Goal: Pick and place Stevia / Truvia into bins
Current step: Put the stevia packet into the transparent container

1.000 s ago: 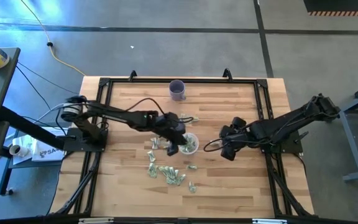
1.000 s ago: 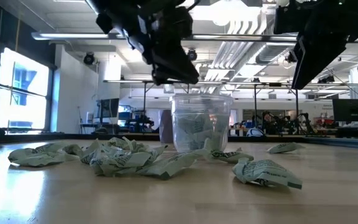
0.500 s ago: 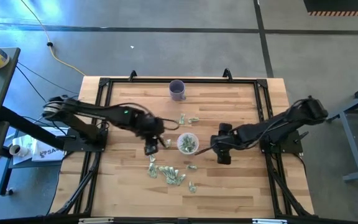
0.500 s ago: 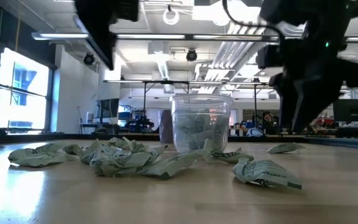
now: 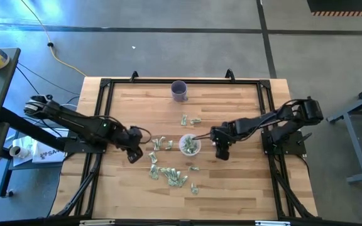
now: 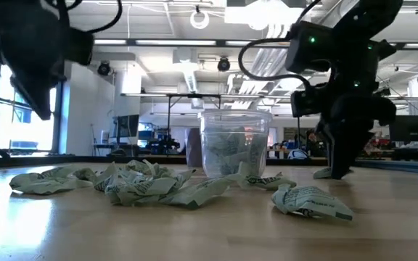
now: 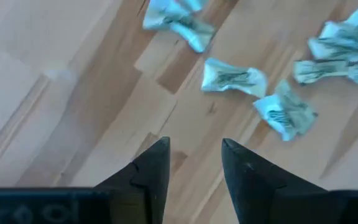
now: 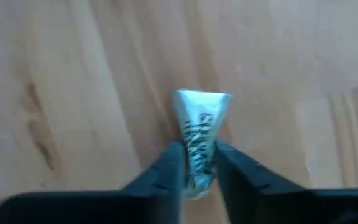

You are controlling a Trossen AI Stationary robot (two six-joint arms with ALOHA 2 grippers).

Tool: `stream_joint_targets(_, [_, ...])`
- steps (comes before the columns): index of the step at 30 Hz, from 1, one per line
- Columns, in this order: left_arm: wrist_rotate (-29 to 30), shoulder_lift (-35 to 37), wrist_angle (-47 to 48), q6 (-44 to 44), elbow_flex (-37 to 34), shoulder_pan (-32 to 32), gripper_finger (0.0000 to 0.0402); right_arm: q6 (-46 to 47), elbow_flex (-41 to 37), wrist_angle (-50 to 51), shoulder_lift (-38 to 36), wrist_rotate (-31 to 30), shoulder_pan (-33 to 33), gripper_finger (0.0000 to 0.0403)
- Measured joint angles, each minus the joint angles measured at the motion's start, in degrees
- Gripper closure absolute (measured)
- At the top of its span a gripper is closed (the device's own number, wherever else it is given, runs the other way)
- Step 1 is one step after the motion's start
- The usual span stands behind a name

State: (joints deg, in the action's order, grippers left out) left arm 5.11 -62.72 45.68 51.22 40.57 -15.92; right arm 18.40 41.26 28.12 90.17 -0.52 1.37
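Wooden table (image 5: pixel 244 182) bears crumpled pale-green sachets (image 5: pixel 168 174) beside clear cup (image 5: pixel 190 145).

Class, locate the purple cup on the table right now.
In the high view the purple cup stands near the table's far edge, about mid-width, apart from the clear cup and the sachets.

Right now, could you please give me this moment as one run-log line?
right claw: shut on pale green paper sachet, at table level | left claw: open, empty, above wood | clear round plastic cup: upright, part-filled
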Motion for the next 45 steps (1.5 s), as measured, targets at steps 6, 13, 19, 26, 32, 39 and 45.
stream_joint_targets(6, [-1.06, 0.58, -3.52, 0.99, -5.88, 0.15, 0.0231, 1.56, 8.08, 7.95, -3.15, -1.31, 0.65, 0.0387])
stream_joint_targets(13, [0.57, 0.60, -13.91, 1.02, -8.67, 0.44, 0.0231, -1.56, 22.56, 8.97, -3.58, 1.32, 2.89, 0.0391])
stream_joint_targets(19, [-1.17, 0.64, -18.43, 0.46, -10.15, 2.93, 0.0231, -1.94, 28.23, 4.05, 3.97, 3.95, 0.30, 0.0367])
stream_joint_targets(26, [0.92, 0.64, -19.60, 3.21, -10.25, 2.80, 0.0231, -2.31, 34.27, 9.95, 6.38, 3.85, 1.02, 0.0244])
stream_joint_targets(32, [6.20, -1.08, -21.43, 9.76, -10.25, 4.94, 0.0212, -4.54, 35.82, 21.78, 1.70, -13.71, 5.07, 0.0129])
stream_joint_targets(39, [5.75, -10.33, -32.19, 16.81, -8.54, 7.65, 0.0132, 7.86, 35.10, 33.12, 0.13, -20.57, 6.80, 0.0065])
stream_joint_targets(45, [4.45, -20.72, -23.57, 16.97, -0.42, 7.65, 0.0107, 13.23, 32.61, 33.64, 0.13, -22.97, 9.52, 0.0060])
